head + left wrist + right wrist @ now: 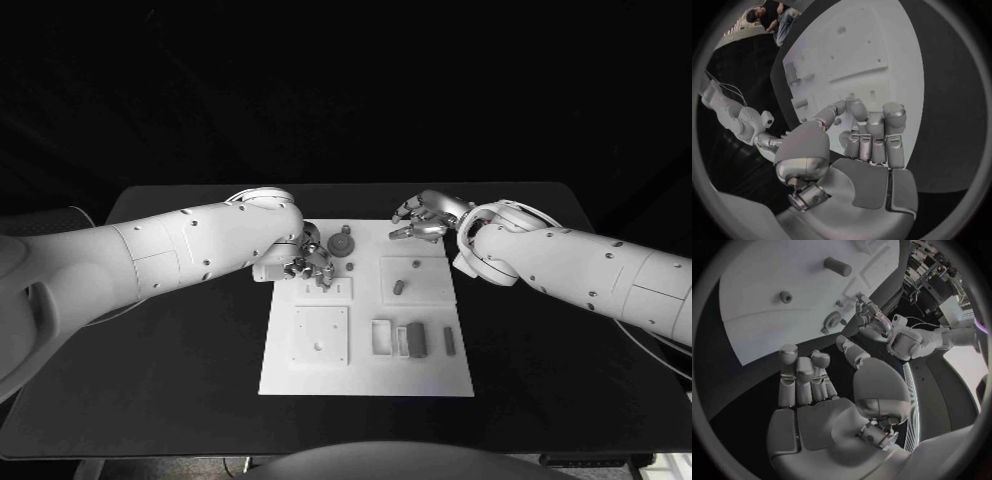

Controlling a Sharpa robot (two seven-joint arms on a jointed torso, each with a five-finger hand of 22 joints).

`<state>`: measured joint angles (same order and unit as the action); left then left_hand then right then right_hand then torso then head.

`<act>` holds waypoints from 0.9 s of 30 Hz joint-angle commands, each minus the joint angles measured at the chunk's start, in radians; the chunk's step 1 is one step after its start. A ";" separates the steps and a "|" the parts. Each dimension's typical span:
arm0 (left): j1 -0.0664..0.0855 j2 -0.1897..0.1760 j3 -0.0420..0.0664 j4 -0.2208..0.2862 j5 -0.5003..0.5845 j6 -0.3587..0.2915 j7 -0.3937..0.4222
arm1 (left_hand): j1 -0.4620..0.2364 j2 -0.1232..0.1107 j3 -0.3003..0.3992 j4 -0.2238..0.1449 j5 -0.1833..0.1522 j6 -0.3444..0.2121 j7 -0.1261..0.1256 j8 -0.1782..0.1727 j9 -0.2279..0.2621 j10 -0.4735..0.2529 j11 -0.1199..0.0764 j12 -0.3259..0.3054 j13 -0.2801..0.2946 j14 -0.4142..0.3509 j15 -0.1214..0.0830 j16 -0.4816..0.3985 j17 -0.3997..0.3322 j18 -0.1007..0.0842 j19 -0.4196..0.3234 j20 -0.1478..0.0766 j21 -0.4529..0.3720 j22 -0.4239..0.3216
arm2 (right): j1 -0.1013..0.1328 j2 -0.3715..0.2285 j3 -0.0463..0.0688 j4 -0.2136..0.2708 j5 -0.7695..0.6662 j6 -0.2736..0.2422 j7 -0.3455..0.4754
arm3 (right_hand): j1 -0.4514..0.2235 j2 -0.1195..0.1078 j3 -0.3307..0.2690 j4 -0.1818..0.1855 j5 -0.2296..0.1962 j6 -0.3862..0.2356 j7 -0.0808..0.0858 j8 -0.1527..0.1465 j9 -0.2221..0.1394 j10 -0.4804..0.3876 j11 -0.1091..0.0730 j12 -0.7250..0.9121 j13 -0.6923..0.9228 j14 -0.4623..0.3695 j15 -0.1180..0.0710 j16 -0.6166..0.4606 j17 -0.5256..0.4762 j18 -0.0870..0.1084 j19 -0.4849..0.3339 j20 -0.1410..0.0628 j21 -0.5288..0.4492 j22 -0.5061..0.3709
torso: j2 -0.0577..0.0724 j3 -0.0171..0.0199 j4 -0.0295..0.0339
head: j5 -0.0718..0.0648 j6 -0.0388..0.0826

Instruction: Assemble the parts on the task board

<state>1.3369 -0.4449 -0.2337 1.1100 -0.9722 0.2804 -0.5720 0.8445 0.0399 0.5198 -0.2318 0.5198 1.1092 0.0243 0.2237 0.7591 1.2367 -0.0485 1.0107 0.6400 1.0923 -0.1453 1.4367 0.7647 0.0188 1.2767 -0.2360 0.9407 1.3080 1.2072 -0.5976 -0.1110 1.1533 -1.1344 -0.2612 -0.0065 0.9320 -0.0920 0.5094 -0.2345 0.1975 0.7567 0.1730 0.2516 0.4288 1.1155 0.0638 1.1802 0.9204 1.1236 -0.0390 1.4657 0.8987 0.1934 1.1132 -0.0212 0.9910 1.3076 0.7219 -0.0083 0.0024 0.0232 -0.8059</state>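
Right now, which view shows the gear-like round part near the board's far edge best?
The head view: the round part sits unobstructed on the task board, just beside the left hand. The right wrist view shows it small and side-on beyond the right hand. In the left wrist view I cannot pick it out.

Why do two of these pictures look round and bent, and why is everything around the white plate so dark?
Both wrist views come through fisheye lenses, so the task board's straight edges curve and each hand, left hand and right hand, looms large. In the head view, lines stay straight; the black table swallows light, while the board shines pale.
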 commanded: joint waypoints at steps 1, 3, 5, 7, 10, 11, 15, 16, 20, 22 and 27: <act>-0.001 0.000 -0.001 0.004 0.004 0.000 -0.002 | 0.001 0.028 0.056 -0.018 0.055 0.094 -0.012 0.066 0.019 0.058 -0.049 0.006 0.002 0.058 -0.049 0.006 0.002 0.088 0.015 -0.006 0.004 0.006 | 0.000 0.000 0.000 0.000 -0.005 0.014 0.005 | -0.006 -0.002 0.001 0.006 0.005 -0.002 0.006 0.007 -0.002 -0.008 0.001 0.003 -0.001 -0.002 -0.004 0.003 -0.002 0.068 0.000 -0.010 -0.007 0.008 | 0.000 0.0004 -0.0006 | 0.001 -0.001; -0.001 -0.001 -0.001 0.006 0.005 0.002 -0.003 | -0.006 0.031 0.060 -0.020 0.058 0.098 -0.013 0.068 0.019 0.061 -0.050 0.006 0.004 0.061 -0.049 0.007 0.004 0.088 0.017 -0.006 0.005 0.006 | 0.000 0.000 0.000 0.000 -0.005 0.014 0.006 | -0.006 -0.002 0.001 0.006 0.005 -0.002 0.006 0.007 -0.002 -0.008 0.001 0.003 -0.001 -0.002 -0.004 0.003 -0.002 0.068 0.000 -0.010 -0.007 0.008 | 0.000 0.0004 -0.0008 | 0.002 -0.001; -0.001 -0.001 -0.001 0.006 0.006 0.007 -0.002 | -0.012 0.035 0.063 -0.022 0.062 0.100 -0.014 0.068 0.019 0.064 -0.051 0.006 0.005 0.063 -0.049 0.007 0.005 0.087 0.018 -0.006 0.006 0.006 | 0.000 0.000 0.000 0.000 -0.005 0.014 0.006 | -0.006 -0.002 0.001 0.006 0.005 -0.002 0.006 0.007 -0.002 -0.008 0.001 0.004 -0.001 -0.002 -0.004 0.003 -0.002 0.068 0.000 -0.010 -0.007 0.008 | 0.000 0.0007 -0.0012 | 0.002 -0.002; -0.001 -0.001 -0.001 0.007 0.007 0.016 -0.001 | -0.020 0.040 0.066 -0.023 0.065 0.103 -0.015 0.070 0.019 0.067 -0.052 0.007 0.007 0.065 -0.050 0.007 0.006 0.087 0.020 -0.006 0.007 0.006 | 0.000 0.000 0.000 -0.001 -0.005 0.014 0.006 | -0.006 -0.002 0.001 0.006 0.005 -0.002 0.006 0.007 -0.002 -0.008 0.001 0.004 -0.001 -0.002 -0.004 0.003 -0.002 0.068 0.000 -0.010 -0.007 0.008 | 0.000 0.0008 -0.0010 | 0.002 -0.002; -0.001 -0.001 -0.002 0.010 0.016 0.030 0.001 | -0.031 0.045 0.069 -0.026 0.069 0.106 -0.016 0.071 0.019 0.070 -0.053 0.007 0.009 0.067 -0.050 0.006 0.007 0.086 0.022 -0.006 0.008 0.006 | 0.000 0.001 0.000 0.000 -0.005 0.015 0.006 | -0.006 -0.002 0.001 0.006 0.005 -0.002 0.006 0.007 -0.002 -0.008 0.001 0.004 -0.001 -0.002 -0.004 0.003 -0.002 0.068 0.000 -0.010 -0.007 0.008 | 0.000 0.0011 -0.0007 | 0.001 -0.004; -0.001 -0.001 -0.002 0.011 0.019 0.033 0.001 | -0.032 0.046 0.070 -0.027 0.070 0.107 -0.016 0.071 0.019 0.071 -0.053 0.007 0.009 0.068 -0.050 0.006 0.007 0.086 0.022 -0.006 0.008 0.006 | 0.000 0.001 0.000 0.000 -0.005 0.015 0.006 | -0.006 -0.002 0.001 0.006 0.005 -0.002 0.006 0.007 -0.002 -0.008 0.001 0.004 -0.001 -0.002 -0.004 0.003 -0.002 0.068 0.000 -0.010 -0.007 0.008 | 0.000 0.0012 -0.0009 | 0.001 -0.004; -0.001 -0.002 -0.002 0.016 0.021 0.044 -0.003 | -0.042 0.052 0.073 -0.029 0.071 0.111 -0.018 0.073 0.020 0.075 -0.055 0.008 0.012 0.071 -0.050 0.006 0.008 0.085 0.023 -0.005 0.008 0.006 | 0.000 0.000 0.000 0.000 -0.005 0.015 0.005 | -0.006 -0.002 0.001 0.006 0.005 -0.002 0.006 0.007 -0.002 -0.008 0.001 0.004 -0.001 -0.002 -0.004 0.003 -0.002 0.068 0.000 -0.010 -0.007 0.008 | 0.000 0.0014 -0.0010 | 0.001 -0.005; -0.001 -0.003 -0.002 0.018 0.021 0.044 -0.006 | -0.044 0.053 0.074 -0.029 0.071 0.112 -0.018 0.073 0.020 0.076 -0.055 0.008 0.013 0.071 -0.050 0.006 0.008 0.084 0.023 -0.005 0.008 0.005 | 0.000 0.000 0.000 0.000 -0.005 0.015 0.005 | -0.006 -0.002 0.001 0.006 0.005 -0.002 0.006 0.007 -0.002 -0.008 0.001 0.004 -0.001 -0.002 -0.004 0.003 -0.002 0.068 0.000 -0.010 -0.007 0.008 | 0.001 0.0013 -0.0010 | 0.002 -0.005; -0.001 -0.007 -0.003 0.023 0.014 0.052 -0.010 | -0.047 0.054 0.077 -0.032 0.073 0.113 -0.020 0.074 0.020 0.078 -0.057 0.010 0.015 0.073 -0.051 0.006 0.009 0.084 0.024 -0.005 0.008 0.005 | 0.000 0.000 0.000 0.000 -0.005 0.016 0.005 | -0.006 -0.002 0.001 0.006 0.005 -0.002 0.006 0.007 -0.002 -0.008 0.001 0.004 -0.001 -0.002 -0.004 0.003 -0.002 0.068 0.000 -0.010 -0.007 0.008 | 0.000 0.0014 -0.0010 | 0.004 -0.005; -0.001 -0.009 -0.003 0.026 0.013 0.053 -0.011 | -0.048 0.054 0.078 -0.033 0.075 0.114 -0.020 0.075 0.020 0.079 -0.057 0.010 0.015 0.074 -0.051 0.006 0.009 0.085 0.024 -0.005 0.008 0.005 | 0.000 0.000 0.000 0.000 -0.005 0.016 0.005 | -0.006 -0.002 0.001 0.006 0.005 -0.002 0.006 0.007 -0.002 -0.008 0.001 0.004 -0.001 -0.002 -0.004 0.003 -0.002 0.068 0.000 -0.010 -0.007 0.008 | 0.000 0.0015 -0.0006 | 0.004 -0.006; -0.001 -0.009 -0.003 0.029 -0.003 0.053 -0.013 | -0.051 0.054 0.080 -0.036 0.079 0.115 -0.021 0.076 0.020 0.080 -0.058 0.011 0.017 0.076 -0.052 0.006 0.010 0.085 0.026 -0.005 0.008 0.004 | 0.000 0.000 0.000 0.000 -0.005 0.016 0.005 | -0.006 -0.002 0.002 0.005 0.005 -0.002 0.006 0.007 -0.002 -0.008 0.001 0.004 -0.001 -0.002 -0.004 0.003 -0.002 0.068 0.000 -0.010 -0.007 0.008 | 0.000 0.0006 -0.0010 | 0.004 -0.006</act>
<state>1.3369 -0.4550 -0.2354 1.1351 -0.9635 0.3121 -0.5798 0.7952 0.0854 0.5199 -0.2319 0.5198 1.1257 0.0232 0.2238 0.7616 1.2497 -0.0464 1.0145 0.6561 1.1086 -0.1425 1.4406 0.7727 0.0188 1.2944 -0.2392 0.9484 1.3076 1.2072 -0.5979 -0.1111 1.1527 -1.1344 -0.2590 -0.0063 0.9320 -0.0920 0.5094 -0.2345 0.1975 0.7548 0.1743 0.2516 0.4280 1.1156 0.0637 1.1802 0.9205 1.1236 -0.0390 1.4657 0.8979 0.1934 1.1131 -0.0259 0.9910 1.3075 0.7223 -0.0071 0.0014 0.0272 -0.8123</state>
